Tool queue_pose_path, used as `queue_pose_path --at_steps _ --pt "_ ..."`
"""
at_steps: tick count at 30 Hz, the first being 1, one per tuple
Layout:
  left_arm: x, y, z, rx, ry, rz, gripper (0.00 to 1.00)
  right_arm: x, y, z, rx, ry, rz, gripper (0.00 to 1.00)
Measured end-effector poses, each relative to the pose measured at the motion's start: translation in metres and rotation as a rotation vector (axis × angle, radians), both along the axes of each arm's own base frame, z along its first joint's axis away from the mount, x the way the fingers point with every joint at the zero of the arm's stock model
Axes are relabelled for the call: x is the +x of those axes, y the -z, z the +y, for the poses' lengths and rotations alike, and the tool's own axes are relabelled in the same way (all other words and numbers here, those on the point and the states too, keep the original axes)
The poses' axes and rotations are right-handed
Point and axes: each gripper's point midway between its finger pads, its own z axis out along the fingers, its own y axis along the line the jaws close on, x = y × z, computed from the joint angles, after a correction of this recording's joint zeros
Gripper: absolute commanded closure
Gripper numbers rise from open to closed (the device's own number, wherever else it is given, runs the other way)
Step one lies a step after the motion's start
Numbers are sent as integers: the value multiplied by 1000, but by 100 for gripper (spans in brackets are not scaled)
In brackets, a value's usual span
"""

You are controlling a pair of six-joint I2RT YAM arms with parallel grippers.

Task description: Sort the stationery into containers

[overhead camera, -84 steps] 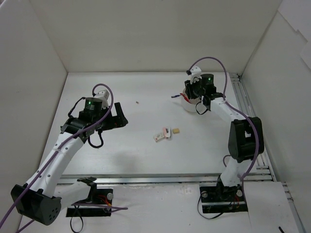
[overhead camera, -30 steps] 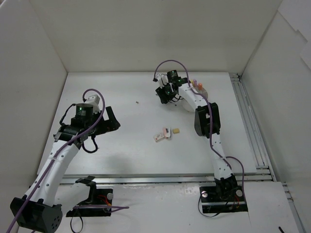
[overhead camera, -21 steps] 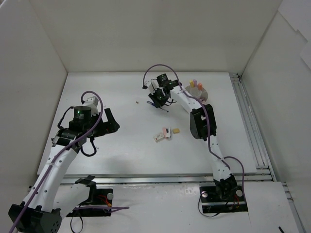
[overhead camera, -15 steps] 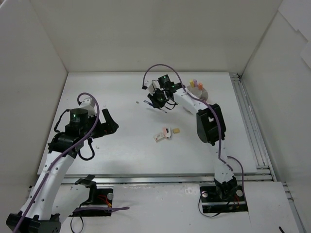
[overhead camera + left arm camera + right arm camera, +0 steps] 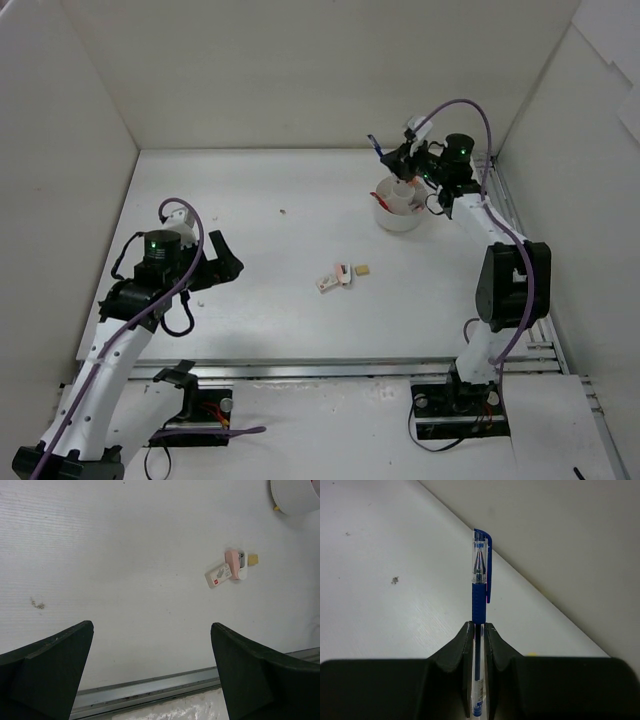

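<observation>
My right gripper [image 5: 398,160] is shut on a blue pen [image 5: 380,149] and holds it above the back rim of the round white dish [image 5: 400,218]. In the right wrist view the pen [image 5: 480,580] sticks out between the closed fingers of my right gripper [image 5: 479,628], capped end forward. A white and a pink eraser block [image 5: 334,277] and a small tan block [image 5: 363,269] lie mid-table. They show in the left wrist view too, the eraser blocks [image 5: 227,570] beside the tan block [image 5: 253,558]. My left gripper [image 5: 226,264] is open and empty, well left of them, and in its own view [image 5: 151,626] it hovers over bare table.
White walls enclose the table on three sides. A metal rail [image 5: 330,368] runs along the near edge and another [image 5: 500,220] along the right side. A small speck [image 5: 283,211] lies on the table at the back. The dish edge [image 5: 295,497] shows at the top right of the left wrist view.
My right arm has swung from left of the dish to above it, with the blue pen in the gripper. My left arm has drawn back a little toward the near left.
</observation>
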Motion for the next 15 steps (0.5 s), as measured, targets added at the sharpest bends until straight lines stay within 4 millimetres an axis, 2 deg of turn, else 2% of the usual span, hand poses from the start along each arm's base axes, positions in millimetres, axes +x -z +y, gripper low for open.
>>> queue_pose_path --at_steps 2,4,10,15 --pt "0 1 0 0 0 3 0 3 13 -18 -4 -10 7 100" --pt "1 2 0 1 -1 8 0 0 26 -21 -2 -58 22 100" --pt "3 6 -1 2 -4 25 0 -15 58 -14 3 -188 64 100" --pt "7 10 -2 6 -4 42 0 -21 64 -10 -6 -235 46 100"
